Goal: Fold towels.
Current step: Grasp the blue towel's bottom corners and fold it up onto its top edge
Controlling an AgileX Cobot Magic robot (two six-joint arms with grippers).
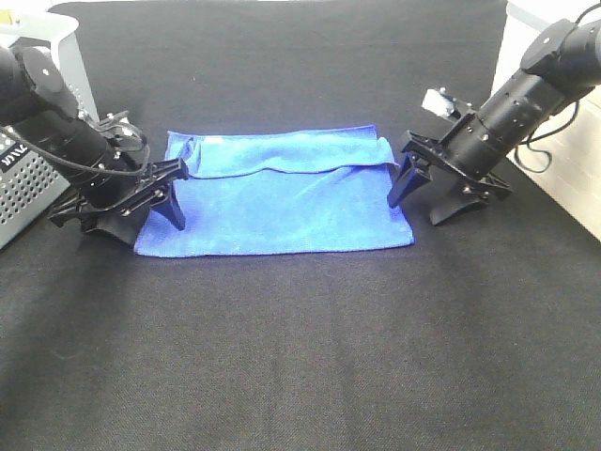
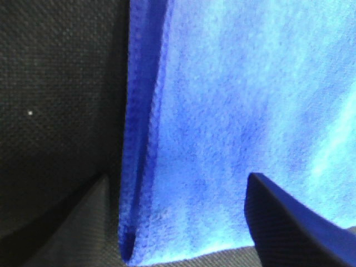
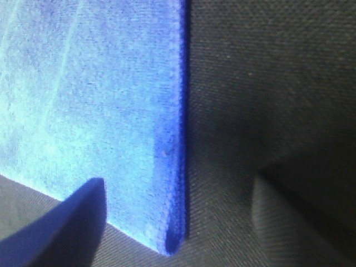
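Black mat (image 1: 300, 357) under part-folded towel (image 1: 282, 216); left fingers (image 1: 175, 207), right fingers (image 1: 402, 186) released, astride towel edges.

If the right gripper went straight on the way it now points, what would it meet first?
Probably the right edge of the blue towel: the open fingers of the right gripper straddle it, one over the fabric, one over the black table cover. Whether they already touch is unclear.

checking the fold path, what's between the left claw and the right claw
Only the bright blue rectangular microfibre towel, as the exterior high view shows.
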